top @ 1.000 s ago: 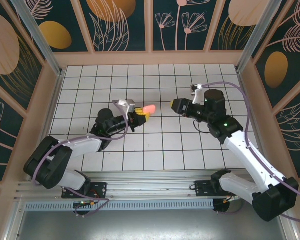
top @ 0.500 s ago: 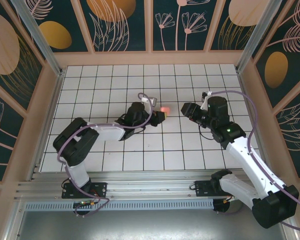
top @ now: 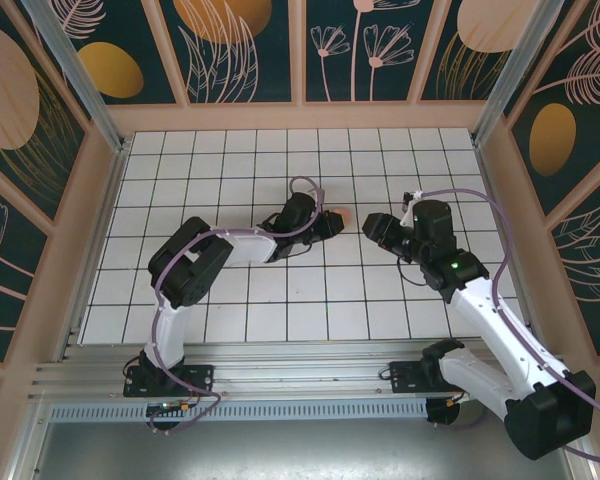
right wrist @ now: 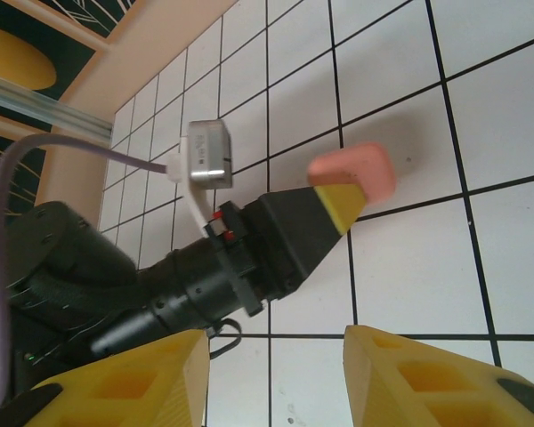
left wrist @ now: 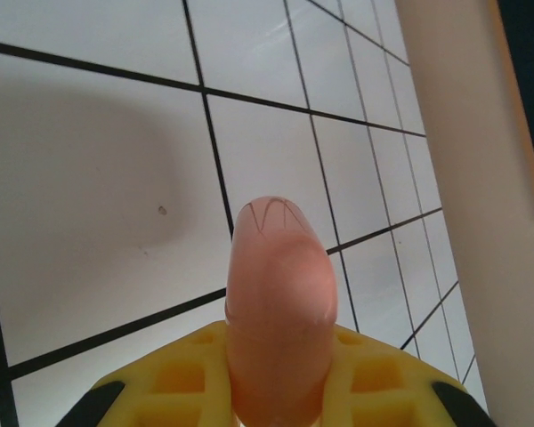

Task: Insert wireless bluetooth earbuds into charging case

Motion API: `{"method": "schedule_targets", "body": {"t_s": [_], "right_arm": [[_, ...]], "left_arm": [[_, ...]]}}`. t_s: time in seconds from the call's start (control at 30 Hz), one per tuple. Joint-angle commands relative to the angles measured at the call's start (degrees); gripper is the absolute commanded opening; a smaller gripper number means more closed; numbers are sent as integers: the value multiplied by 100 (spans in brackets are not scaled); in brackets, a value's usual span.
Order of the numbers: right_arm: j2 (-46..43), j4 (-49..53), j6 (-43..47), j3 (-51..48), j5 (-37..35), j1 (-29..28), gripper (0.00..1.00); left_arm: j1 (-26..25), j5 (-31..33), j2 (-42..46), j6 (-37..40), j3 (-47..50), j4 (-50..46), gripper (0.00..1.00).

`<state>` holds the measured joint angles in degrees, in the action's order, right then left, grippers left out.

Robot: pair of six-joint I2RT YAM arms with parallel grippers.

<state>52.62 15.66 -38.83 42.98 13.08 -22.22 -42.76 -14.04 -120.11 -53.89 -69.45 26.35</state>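
Pinkish-red charging case clamped in left gripper (right wrist: 338, 205), long axis projecting past the fingertips toward the nearby right gripper (right wrist: 271, 356), jaws apart

white tiled table (top: 230, 160); floral wall panels (top: 240, 50)

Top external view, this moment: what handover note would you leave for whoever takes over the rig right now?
Left end effector: shut on a pink charging case, held out over the middle of the tiled table.
Right end effector: open and empty, facing the case from close by.
Done: charging case picked up.
Left: the insertion itself, which has not yet begun.
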Motion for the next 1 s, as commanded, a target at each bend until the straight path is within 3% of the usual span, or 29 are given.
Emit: {"method": "schedule_targets", "body": {"t_s": [0.0,0.43,0.5,0.97], "right_arm": [[-157,-204,-68,-77,-134,43,44],[-305,-268,-114,-165,-96,44,43],[-349,-283,-126,-205,-103,43,43],[-438,-168,-89,-229,-166,46,43]], "left_arm": [[-2,81,-210,-306,-249,-356,10],[4,366,-431,-627,-245,-462,19],[-2,376,-476,-644,-285,-477,26],[1,736,-3,-228,-385,-1179,49]]}}
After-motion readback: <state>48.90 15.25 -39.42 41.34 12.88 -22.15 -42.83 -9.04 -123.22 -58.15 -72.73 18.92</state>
